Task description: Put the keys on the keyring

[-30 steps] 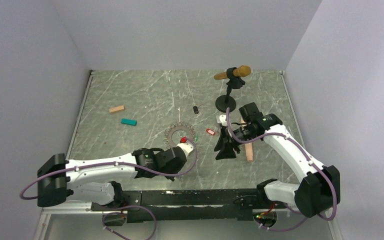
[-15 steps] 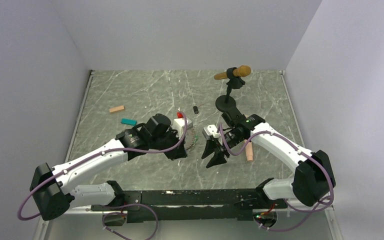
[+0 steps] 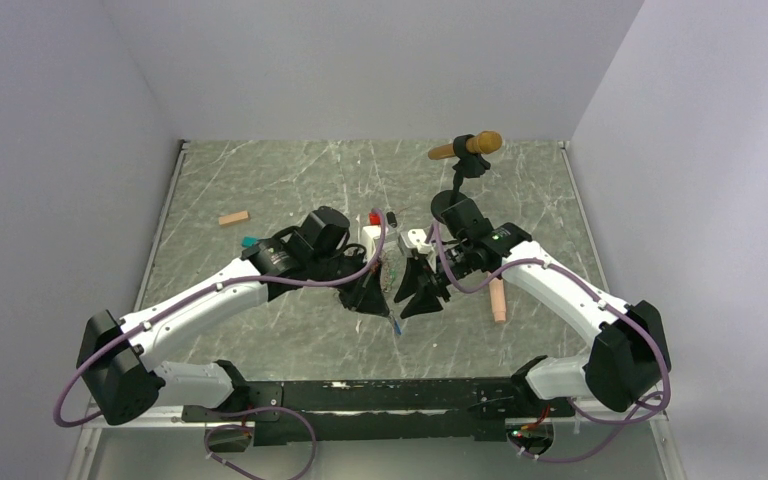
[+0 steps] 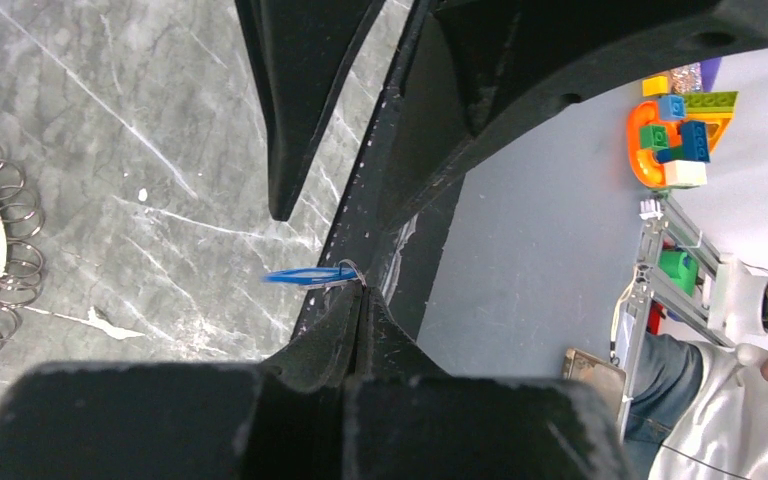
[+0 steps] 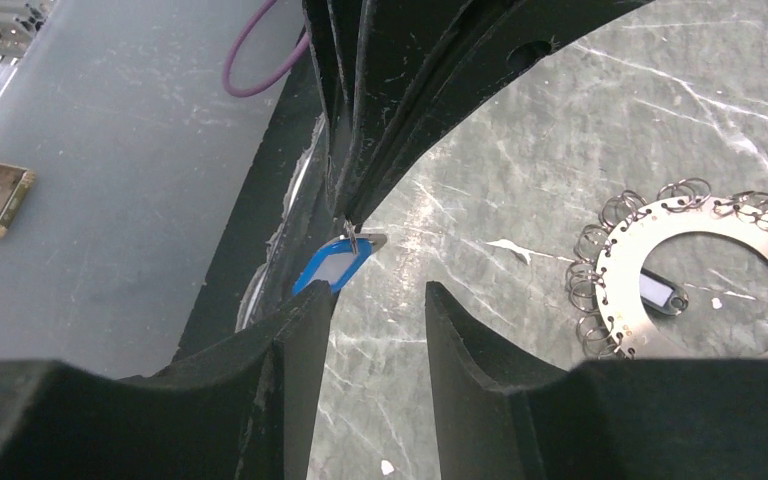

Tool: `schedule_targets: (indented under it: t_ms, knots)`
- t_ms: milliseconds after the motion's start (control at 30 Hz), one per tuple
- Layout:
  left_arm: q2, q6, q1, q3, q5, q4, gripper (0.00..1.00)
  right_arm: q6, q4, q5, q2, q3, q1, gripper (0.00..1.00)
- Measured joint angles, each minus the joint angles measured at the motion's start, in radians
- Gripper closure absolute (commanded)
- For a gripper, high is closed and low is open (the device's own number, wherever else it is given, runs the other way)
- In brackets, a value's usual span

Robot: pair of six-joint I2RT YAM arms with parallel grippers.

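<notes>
Nearest on the tabletop (image 3: 290, 340), a blue-tagged key (image 3: 396, 325) dangles by its small ring from the left claw (image 3: 374, 300), whose tips are pinched together on that ring. The right claw (image 3: 418, 297) is just beside it, its fingers apart, with the blue tag close to one finger. Just beyond, the keyring (image 5: 720, 217), a flat metal ring edged with wire loops, lies on the tabletop with a second key (image 5: 660, 292) inside its hole. A black stand (image 3: 442, 202) stands farther back.
</notes>
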Motion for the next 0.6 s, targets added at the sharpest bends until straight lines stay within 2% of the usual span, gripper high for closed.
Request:
schedule_targets:
  t_ms: [267, 600]
  knots:
    - [0.0, 0.0, 0.005, 0.003, 0.037, -0.016, 1.0, 0.005, -0.019, -0.025, 0.006, 0.0, 0.013, 0.64]
    - [0.0, 0.022, 0.015, 0.004, 0.031, -0.056, 1.0, 0.011, -0.025, -0.029, 0.023, 0.001, 0.022, 0.62]
